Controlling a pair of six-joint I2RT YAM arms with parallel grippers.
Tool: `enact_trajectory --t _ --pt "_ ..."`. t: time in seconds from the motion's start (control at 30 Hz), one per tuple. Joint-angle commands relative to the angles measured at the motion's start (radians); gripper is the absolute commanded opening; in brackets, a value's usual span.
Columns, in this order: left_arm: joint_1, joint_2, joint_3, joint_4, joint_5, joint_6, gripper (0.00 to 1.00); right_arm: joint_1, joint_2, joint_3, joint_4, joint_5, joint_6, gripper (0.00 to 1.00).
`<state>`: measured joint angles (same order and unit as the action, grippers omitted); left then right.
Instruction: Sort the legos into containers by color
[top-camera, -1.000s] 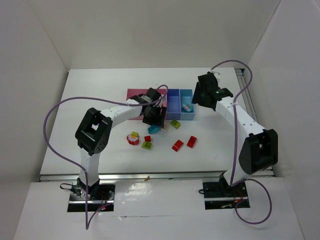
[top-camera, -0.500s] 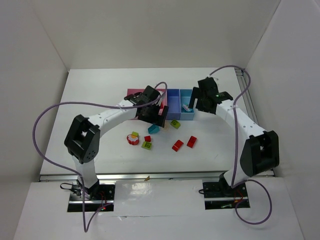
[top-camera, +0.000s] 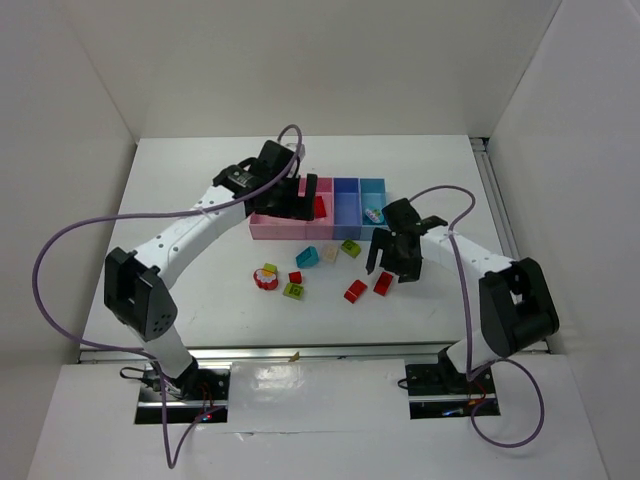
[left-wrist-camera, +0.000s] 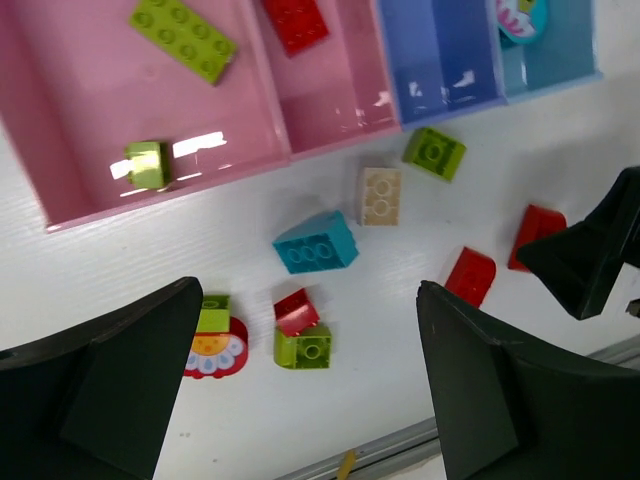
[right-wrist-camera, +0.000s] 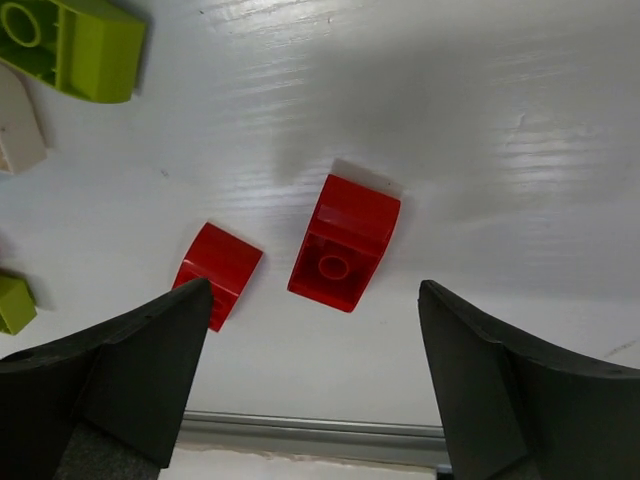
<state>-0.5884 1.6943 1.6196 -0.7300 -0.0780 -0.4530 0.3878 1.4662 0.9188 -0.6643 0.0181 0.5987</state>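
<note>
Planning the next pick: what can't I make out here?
- Wide pink bin: in the top view the left gripper covers much of its inside; the left wrist view cuts off its far end.
- Round piece in the cyan bin: cut by the left wrist view's top edge, too small from above.
- One red brick: the right gripper hides part of it in the left wrist view.

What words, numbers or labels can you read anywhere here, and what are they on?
None can be read.
The round piece bears a flower picture, no letters.
The printed piece in the cyan bin is cut off by the frame edge; no text shows on it.
Nothing else shows a legible mark.
</note>
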Motion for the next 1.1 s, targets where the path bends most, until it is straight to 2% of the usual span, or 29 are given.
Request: enact_trajectory --t 0.0,0.2,0.23,0.4,0.5,0.63,0.67,0.77,0.87,1.07 --pt "0.029 -0.039 0.028 -0.04 -0.042 -0.042 0.99 0.02 0.06 -0.009 0.051 -0.043 0.036 0.88" --pt "0.074 -0.061 0.028 -0.062 0.0 -0.067 0.98 0.029 0.088 -0.009 0.084 0.0 0.055 0.77" --pt "0.075 -0.061 0.028 -0.071 0.012 -0.078 0.98 0.029 0.104 -0.009 0.084 0.0 0.055 0.72" --pt "0.131 -0.111 -0.015 -0.086 -0.011 -0.116 0.94 0.06 0.126 0.011 0.075 0.039 0.064 0.61" --pt "0.169 -0.133 -0.038 -0.105 -0.011 -0.138 0.91 0.072 0.117 0.011 0.075 0.039 0.064 0.5" --pt "0.196 -0.159 -0.063 -0.105 0.03 -0.138 0.91 0.085 0.137 0.041 0.046 0.074 0.055 0.4" --pt "0.205 -0.159 -0.072 -0.095 0.043 -0.138 0.91 0.085 0.128 0.052 0.026 0.089 0.055 0.34" --pt "0.214 -0.168 -0.083 -0.095 0.043 -0.138 0.91 0.097 0.085 0.141 -0.009 0.154 0.032 0.33" --pt "0.235 -0.168 -0.141 -0.095 0.03 -0.157 0.94 0.097 0.072 0.271 0.0 0.123 -0.036 0.33" --pt "0.308 -0.212 -0.326 -0.08 0.129 -0.194 0.91 0.106 0.259 0.573 0.025 0.063 -0.12 0.33"
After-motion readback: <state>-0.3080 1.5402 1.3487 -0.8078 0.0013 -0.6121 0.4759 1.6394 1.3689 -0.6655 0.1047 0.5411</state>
